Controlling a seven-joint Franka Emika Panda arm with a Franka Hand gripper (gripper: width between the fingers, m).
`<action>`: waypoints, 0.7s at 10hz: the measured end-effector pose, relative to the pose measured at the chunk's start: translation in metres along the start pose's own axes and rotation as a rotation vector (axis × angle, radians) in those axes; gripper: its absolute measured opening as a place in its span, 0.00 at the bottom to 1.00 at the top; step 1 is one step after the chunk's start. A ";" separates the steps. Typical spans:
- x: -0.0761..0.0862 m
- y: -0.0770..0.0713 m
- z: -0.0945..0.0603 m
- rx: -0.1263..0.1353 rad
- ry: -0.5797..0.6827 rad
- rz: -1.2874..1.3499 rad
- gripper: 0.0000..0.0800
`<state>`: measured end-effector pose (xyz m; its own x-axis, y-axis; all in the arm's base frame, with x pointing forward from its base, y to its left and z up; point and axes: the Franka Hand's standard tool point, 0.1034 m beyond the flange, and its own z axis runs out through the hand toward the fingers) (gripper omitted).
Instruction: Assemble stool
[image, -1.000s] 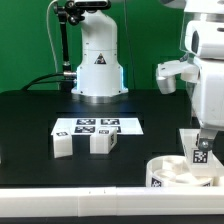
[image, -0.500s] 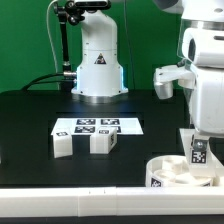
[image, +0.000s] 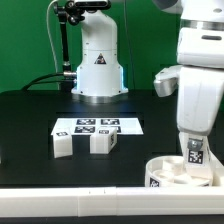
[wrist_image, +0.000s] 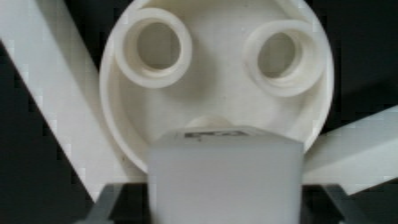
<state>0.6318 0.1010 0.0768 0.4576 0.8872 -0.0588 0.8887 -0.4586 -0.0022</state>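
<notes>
Delta vs 1.0 s ago: the hand has turned in place, so its big white link now hides more of the green backdrop, and the held leg block (image: 196, 153) has shifted slightly toward the exterior view's left. The seat disc has also shifted slightly left; nothing else has moved. The fingers (wrist_image: 118, 202) are closed on that block: in the wrist view it fills the gap between the two dark tips, with no slack visible on either side. The block stands upright on the seat disc (image: 170, 172). The disc sits at the front edge of the surface (image: 30, 120), in the corner on the exterior view's right, and the wrist view shows two oval holes in its face. The marker board (image: 98, 125) lies flat mid-surface. One loose leg block (image: 62, 144) and a second leg block (image: 103, 142) stand at the board's front edge, apart from each other and well apart from the disc. A long white edge rail (image: 80, 191) runs along the front edge. Labels: black-and-white square tags on the held block, the disc rim and the board, patterns only. The fixed robot base (image: 98, 65) at the back edge carries a triangular sticker, too small to read. No legible text or brand anywhere.
</notes>
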 end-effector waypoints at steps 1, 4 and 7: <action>0.000 -0.001 0.000 0.003 0.002 0.070 0.42; 0.000 0.000 0.001 0.015 0.013 0.388 0.42; 0.002 -0.002 0.001 0.038 0.025 0.750 0.42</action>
<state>0.6308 0.1040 0.0753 0.9408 0.3370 -0.0356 0.3370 -0.9415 -0.0050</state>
